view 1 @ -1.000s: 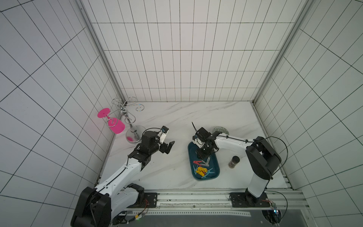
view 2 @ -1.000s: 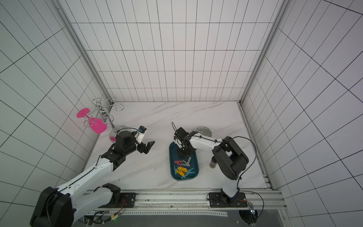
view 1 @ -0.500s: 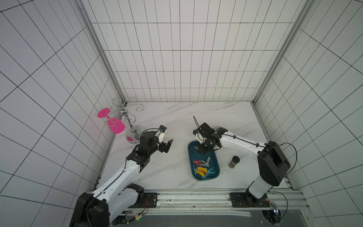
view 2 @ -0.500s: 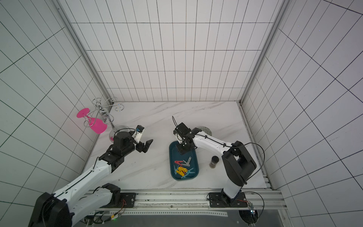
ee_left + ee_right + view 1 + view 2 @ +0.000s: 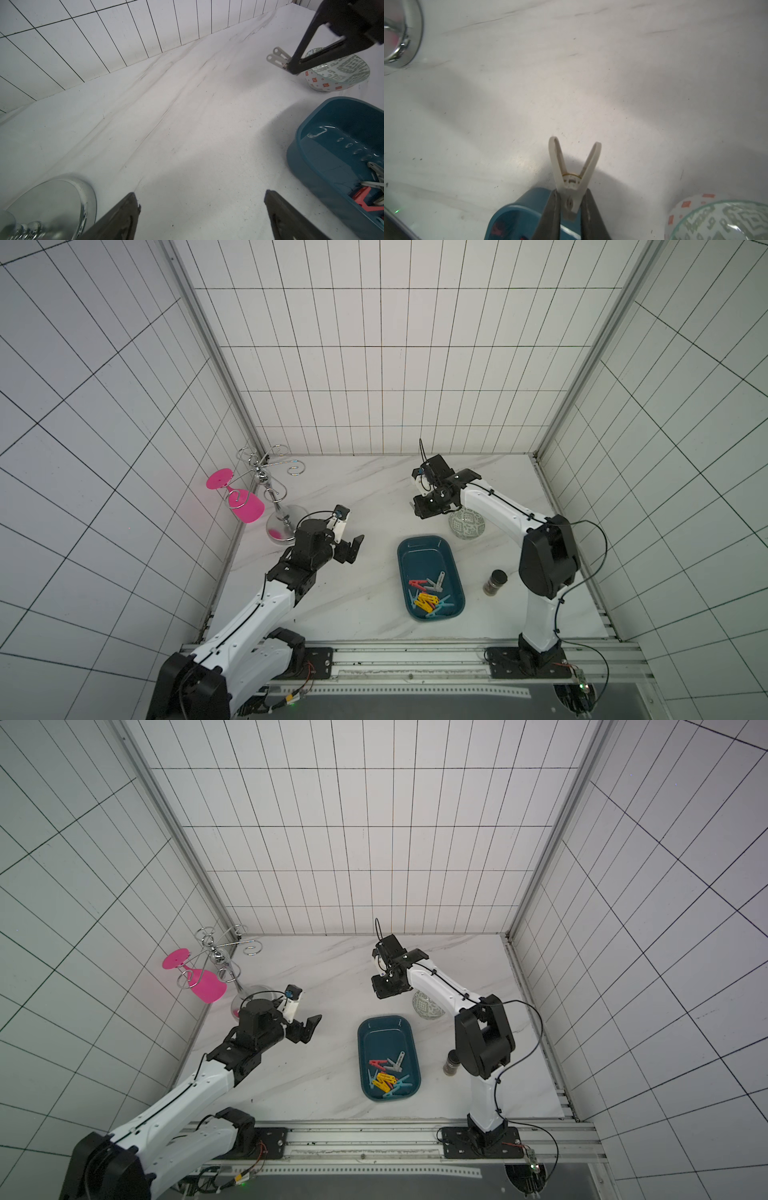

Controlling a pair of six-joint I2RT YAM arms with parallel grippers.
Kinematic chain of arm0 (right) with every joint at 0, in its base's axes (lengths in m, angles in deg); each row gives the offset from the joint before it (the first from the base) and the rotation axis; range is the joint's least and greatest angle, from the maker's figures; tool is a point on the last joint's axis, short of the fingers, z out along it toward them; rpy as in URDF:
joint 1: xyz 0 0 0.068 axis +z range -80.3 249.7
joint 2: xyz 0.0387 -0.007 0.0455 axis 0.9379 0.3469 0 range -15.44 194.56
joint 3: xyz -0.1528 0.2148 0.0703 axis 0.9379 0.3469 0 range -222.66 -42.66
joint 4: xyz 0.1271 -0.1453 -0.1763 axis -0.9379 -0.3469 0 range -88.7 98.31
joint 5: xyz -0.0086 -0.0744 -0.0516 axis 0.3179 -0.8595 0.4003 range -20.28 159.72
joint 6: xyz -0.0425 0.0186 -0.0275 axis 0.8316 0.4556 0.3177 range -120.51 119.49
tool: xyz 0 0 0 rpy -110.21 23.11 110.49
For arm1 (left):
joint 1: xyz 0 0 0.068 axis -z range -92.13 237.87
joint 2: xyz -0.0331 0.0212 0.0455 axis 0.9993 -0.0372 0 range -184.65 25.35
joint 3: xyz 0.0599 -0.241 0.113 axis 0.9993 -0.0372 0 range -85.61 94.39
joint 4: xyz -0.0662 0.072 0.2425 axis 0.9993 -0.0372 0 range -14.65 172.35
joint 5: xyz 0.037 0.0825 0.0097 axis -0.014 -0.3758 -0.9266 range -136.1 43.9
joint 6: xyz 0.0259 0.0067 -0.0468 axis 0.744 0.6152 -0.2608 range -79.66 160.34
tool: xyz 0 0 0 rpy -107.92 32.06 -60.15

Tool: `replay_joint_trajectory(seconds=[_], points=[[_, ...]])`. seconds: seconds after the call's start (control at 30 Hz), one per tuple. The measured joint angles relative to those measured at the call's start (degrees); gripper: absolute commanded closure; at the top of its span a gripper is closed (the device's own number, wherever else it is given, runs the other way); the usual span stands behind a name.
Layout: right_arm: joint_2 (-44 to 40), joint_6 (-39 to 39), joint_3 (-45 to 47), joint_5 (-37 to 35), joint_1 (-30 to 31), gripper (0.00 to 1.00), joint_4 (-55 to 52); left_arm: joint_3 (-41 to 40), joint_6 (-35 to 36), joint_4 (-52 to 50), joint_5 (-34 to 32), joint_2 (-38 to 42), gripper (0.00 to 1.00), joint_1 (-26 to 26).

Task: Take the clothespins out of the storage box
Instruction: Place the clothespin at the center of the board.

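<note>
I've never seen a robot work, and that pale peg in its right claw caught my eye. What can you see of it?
The grey clothespin is a pale, off-white plastic peg, V-shaped, its two legs splayed apart, with a thin spring ring at the joint. The right gripper is shut on its narrow end, one dark pad pressing each side. It is held in the air over the marble table, outside the storage box and near the patterned bowl, touching nothing but the fingers.

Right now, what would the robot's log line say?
right gripper: shut on grey clothespin, held clear of storage box | left gripper: open, empty | other clothespins: in storage box
</note>
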Motion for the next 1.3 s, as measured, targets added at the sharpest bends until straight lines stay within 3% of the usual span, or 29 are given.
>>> replay_joint_trajectory(seconds=[0.27,0.43,0.7,0.93,1.1,1.3], points=[[14.0,-3.4,-7.5,-2.3,-0.3,0.85,-1.1,0.0,-0.1,-1.2,0.1,2.8,0.05,0.0],[16.4,-5.1,-9.5,-3.7,-0.3,0.81,-1.7,0.0,-0.2,-1.8,0.1,3.9,0.05,0.0],[15.9,-6.3,-9.6,-4.4,-0.4,0.67,-2.4,-0.6,-0.6,-2.1,0.2,4.0,0.05,0.0],[5.4,-6.3,-5.9,-3.9,-0.7,0.65,-3.7,-0.7,-0.8,-1.9,0.2,3.9,0.05,0.0],[-7.1,-5.8,2.5,-1.8,-0.2,0.65,-3.8,-0.8,-1.2,-1.6,0.3,3.0,0.05,0.0],[-14.0,-2.6,12.9,-0.1,3.6,0.65,-5.4,-0.8,-1.4,-0.7,0.7,1.6,0.05,0.0]])
